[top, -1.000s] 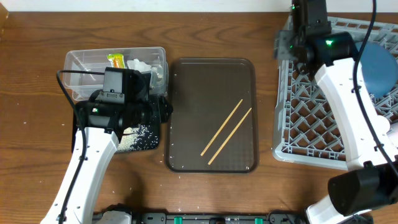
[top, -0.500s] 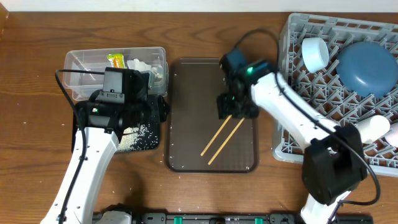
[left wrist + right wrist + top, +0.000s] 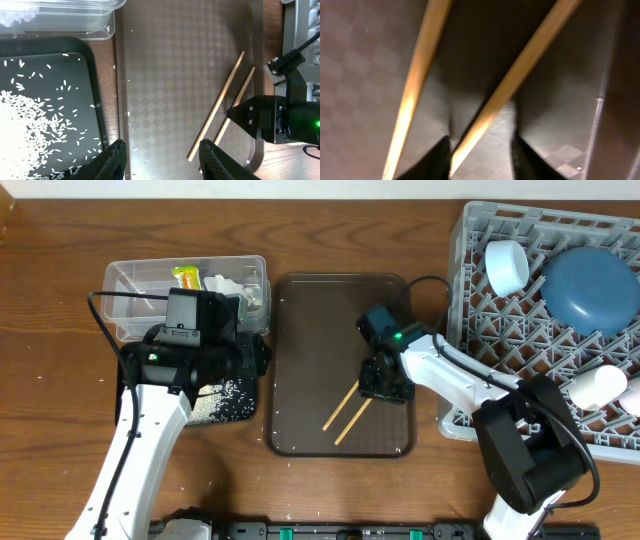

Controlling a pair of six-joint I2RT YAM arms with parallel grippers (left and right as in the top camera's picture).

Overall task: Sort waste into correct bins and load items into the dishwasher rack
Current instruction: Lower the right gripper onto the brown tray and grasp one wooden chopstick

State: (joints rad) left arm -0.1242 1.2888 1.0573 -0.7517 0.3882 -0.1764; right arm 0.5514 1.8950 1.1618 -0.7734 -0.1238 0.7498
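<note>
Seen from overhead, the wooden chopsticks (image 3: 345, 416) lie side by side on a slant across the dark-brown serving tray (image 3: 310, 330) in the middle of the tabletop (image 3: 60, 430). The right arm reaches leftward from the dishwasher rack (image 3: 500, 370) with its wrist turned down. This sets the right pincer (image 3: 384, 388) over the sticks' middle, a sensible place to take hold. The rack already carries the blue dish (image 3: 590, 280) and a white cup (image 3: 505, 265). At the left, the snack wrapper (image 3: 187, 277) and tissue (image 3: 232, 284) sit in the clear tub (image 3: 140, 290), and rice grains (image 3: 225, 395) lie in the black tray (image 3: 250, 412). The left arm is folded over those bins.

In the left wrist view, the left pincer (image 3: 162, 160) hangs with its fingers apart and holds nothing. It is above the seam between the black tray and the serving tray, probably parked clear of the other arm's work. The right pincer's dark nose meets the sticks partway along.

The right wrist view is very close. The fingers (image 3: 427, 160) stand apart just above the tray's checkered surface. One stick runs down between them, close against one finger, and the other stick lies outside that same finger. Nothing is clamped. Closing here would probably catch one stick only, and thin sticks lying flat are likely to slip.
</note>
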